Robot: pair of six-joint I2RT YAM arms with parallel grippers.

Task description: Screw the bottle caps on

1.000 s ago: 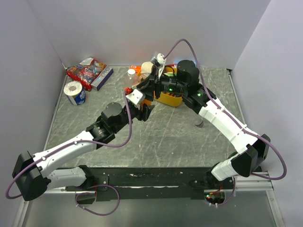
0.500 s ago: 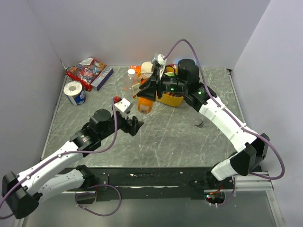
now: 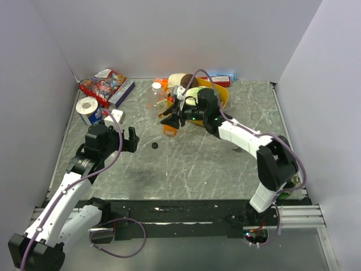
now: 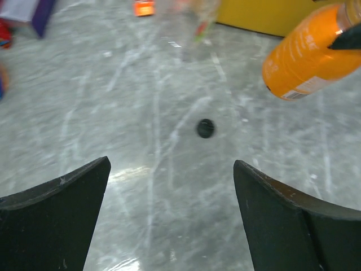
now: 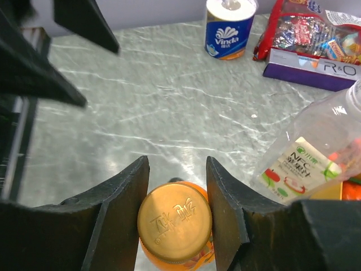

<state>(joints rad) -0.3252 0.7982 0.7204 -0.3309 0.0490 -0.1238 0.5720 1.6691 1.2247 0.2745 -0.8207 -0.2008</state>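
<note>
The orange drink bottle [image 3: 171, 128] hangs tilted near the table's middle back, its orange-gold cap [image 5: 175, 221] on its neck. My right gripper [image 5: 176, 169] is shut on that cap from both sides, and from above the right gripper [image 3: 171, 117] sits over the bottle. A small black cap [image 3: 154, 145] lies loose on the table, the same black cap [image 4: 205, 128] lying ahead of my left gripper [image 4: 170, 164]. The left gripper [image 3: 132, 141] is open and empty. The orange bottle [image 4: 307, 56] shows at upper right of the left wrist view. A clear bottle with a green-marked label [image 5: 316, 152] stands beside the right gripper.
A yellow bowl [image 3: 221, 96] sits behind the right wrist. A toilet roll [image 3: 89, 110] and snack packs [image 3: 104, 84] lie at the back left, the roll [image 5: 228, 25] also showing in the right wrist view. A white-capped clear bottle [image 3: 157, 96] stands behind the orange one.
My left gripper has opened, let go at the orange bottle and pulled back to the left and nearer. The right gripper has kept hold and swung lower. The black cap has come into view.
</note>
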